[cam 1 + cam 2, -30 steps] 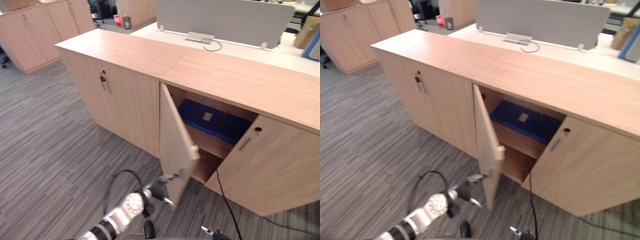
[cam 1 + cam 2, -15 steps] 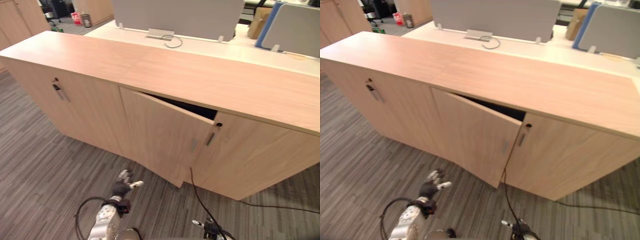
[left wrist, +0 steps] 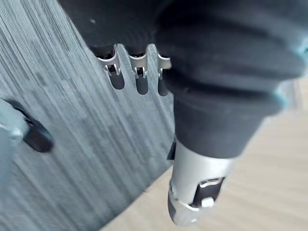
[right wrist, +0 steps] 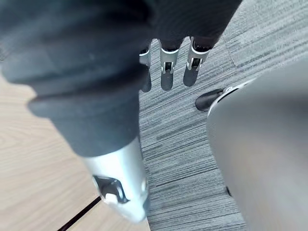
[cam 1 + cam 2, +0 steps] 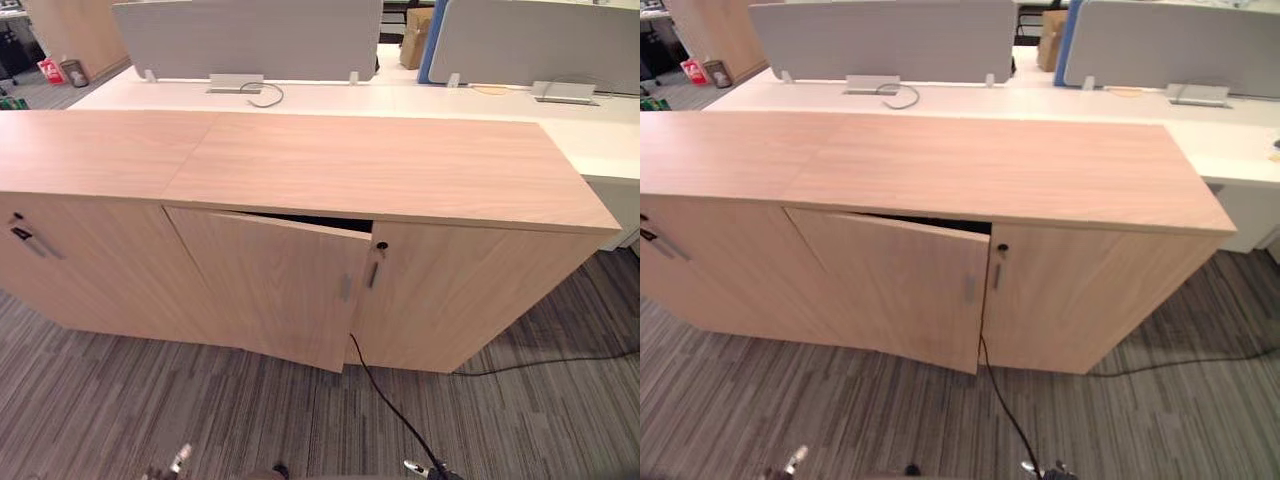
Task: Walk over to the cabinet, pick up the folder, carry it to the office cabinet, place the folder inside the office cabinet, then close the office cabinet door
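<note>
Pale wood-grain cabinet door [image 5: 270, 290] ajar above ribbed grey carpet [image 5: 130, 400]; left hand [image 3: 138, 71] and right hand [image 4: 167, 65] straight-fingered, empty.

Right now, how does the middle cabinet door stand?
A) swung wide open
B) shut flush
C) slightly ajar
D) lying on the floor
C: the door juts a little out of the office cabinet, leaving a dark gap along its top edge.
</note>
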`<state>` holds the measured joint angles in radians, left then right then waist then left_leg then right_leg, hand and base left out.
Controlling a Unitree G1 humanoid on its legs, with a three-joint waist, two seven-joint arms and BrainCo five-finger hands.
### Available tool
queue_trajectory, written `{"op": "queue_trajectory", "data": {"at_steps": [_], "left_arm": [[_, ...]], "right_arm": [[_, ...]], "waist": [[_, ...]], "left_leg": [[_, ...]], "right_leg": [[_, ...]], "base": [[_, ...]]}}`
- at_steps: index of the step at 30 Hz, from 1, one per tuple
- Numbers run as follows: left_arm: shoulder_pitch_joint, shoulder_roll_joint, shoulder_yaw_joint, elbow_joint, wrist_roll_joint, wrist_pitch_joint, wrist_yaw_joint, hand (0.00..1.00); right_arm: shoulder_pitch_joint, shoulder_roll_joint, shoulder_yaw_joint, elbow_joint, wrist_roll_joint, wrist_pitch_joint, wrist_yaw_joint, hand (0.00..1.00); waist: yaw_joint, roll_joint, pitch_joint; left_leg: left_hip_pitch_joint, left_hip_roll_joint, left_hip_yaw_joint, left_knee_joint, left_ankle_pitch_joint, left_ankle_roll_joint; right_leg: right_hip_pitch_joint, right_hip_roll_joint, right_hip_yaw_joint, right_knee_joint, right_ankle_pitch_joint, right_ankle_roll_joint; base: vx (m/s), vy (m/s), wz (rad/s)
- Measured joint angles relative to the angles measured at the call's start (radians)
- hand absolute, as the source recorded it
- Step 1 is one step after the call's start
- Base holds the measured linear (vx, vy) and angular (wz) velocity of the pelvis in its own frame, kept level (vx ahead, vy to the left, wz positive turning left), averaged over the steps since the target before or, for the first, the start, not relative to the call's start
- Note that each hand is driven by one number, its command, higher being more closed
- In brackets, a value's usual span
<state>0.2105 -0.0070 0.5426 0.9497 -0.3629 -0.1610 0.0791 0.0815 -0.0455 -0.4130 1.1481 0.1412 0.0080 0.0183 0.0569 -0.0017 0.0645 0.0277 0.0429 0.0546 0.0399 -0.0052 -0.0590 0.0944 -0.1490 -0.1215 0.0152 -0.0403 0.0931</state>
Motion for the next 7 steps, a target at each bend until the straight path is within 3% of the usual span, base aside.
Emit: {"op": "queue_trajectory", "data": {"at_steps": [3, 7], "left_arm": [[0.011, -0.035, -0.011, 0.025, 0.115, 0.017, -0.016, 0.00], [0.009, -0.047, -0.012, 0.024, 0.125, 0.015, -0.029, 0.00]], "right_arm": [[0.009, 0.014, -0.038, -0.001, 0.030, -0.005, -0.001, 0.00], [0.016, 0.022, -0.047, -0.009, 0.037, -0.010, -0.001, 0.00]], "waist": [[0.000, -0.001, -0.001], [-0.002, -0.002, -0.002]], "left_leg": [[0.035, 0.007, 0.007, -0.033, 0.007, -0.005], [0.054, 0.010, 0.015, -0.054, 0.013, -0.007]], "right_leg": [[0.023, 0.007, 0.000, -0.010, 0.000, 0.000], [0.028, 0.011, 0.000, -0.012, 0.000, 0.000]], "base": [[0.03, -0.008, -0.03], [0.02, -0.002, -0.04]]}}
